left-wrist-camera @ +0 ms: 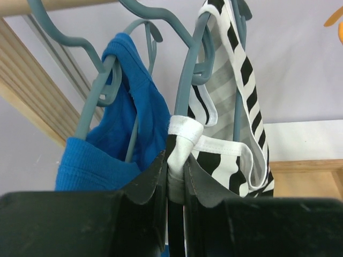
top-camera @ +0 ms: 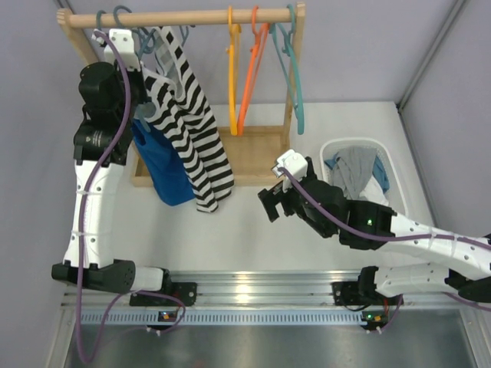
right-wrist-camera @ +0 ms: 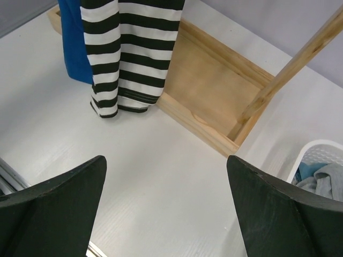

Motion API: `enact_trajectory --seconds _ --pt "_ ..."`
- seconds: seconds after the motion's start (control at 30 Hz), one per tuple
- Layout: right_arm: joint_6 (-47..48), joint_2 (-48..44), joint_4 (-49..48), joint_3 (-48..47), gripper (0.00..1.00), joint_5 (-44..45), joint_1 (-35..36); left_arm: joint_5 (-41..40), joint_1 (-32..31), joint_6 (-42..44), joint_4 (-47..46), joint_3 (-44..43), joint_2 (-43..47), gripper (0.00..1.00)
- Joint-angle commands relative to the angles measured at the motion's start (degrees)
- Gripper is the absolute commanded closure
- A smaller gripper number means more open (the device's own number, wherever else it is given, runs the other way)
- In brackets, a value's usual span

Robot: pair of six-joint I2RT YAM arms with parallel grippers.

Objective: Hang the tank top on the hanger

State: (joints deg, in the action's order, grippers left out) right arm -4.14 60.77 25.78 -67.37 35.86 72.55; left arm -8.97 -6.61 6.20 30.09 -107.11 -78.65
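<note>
The black-and-white striped tank top (top-camera: 192, 130) hangs from the wooden rail at the left of the rack, its hem near the table. In the left wrist view it (left-wrist-camera: 236, 96) drapes over the slate blue-grey hanger (left-wrist-camera: 188, 80). My left gripper (left-wrist-camera: 176, 163) is shut on a white-edged strap of the tank top, right beside the hanger's arm. In the top view the left gripper (top-camera: 140, 107) is up by the rail. My right gripper (right-wrist-camera: 166, 166) is open and empty above the table, in front of the rack (top-camera: 276, 201). The tank top's hem (right-wrist-camera: 128, 59) shows ahead of it.
A plain blue top (top-camera: 165, 165) hangs on a neighbouring blue-grey hanger (left-wrist-camera: 102, 91) left of the tank top. Yellow (top-camera: 233, 69), orange (top-camera: 252, 69) and teal (top-camera: 294, 77) hangers hang on the rail (top-camera: 184, 17). The wooden rack base (right-wrist-camera: 214, 85) stands under the rail, and a white basket (top-camera: 380, 149) with clothes stands at right.
</note>
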Motion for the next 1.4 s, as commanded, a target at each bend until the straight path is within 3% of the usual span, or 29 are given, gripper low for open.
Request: enact_trajectory --seconds 0.0,0.3,0.73,1.37 --pt "-0.6 -1.2 -2.2 0.1 0.06 -0.5 -0.7 1.7 0.5 -3.4 -3.0 2.4 2.3 1.00" --pt "-1.4 -0.8 -2.4 0.2 0.07 -1.2 -0.7 0.3 0.5 -4.3 -3.8 7.9 6.3 0.98" --pt "-2.3 -0.6 -2.6 0.3 0.07 -1.8 -0.7 1.4 0.5 -4.8 -3.0 8.2 8.7 0.68" --pt "-2.7 -0.5 -2.3 0.0 0.06 -2.6 -0.7 1.7 0.5 -6.1 -1.9 7.2 11.3 0.56"
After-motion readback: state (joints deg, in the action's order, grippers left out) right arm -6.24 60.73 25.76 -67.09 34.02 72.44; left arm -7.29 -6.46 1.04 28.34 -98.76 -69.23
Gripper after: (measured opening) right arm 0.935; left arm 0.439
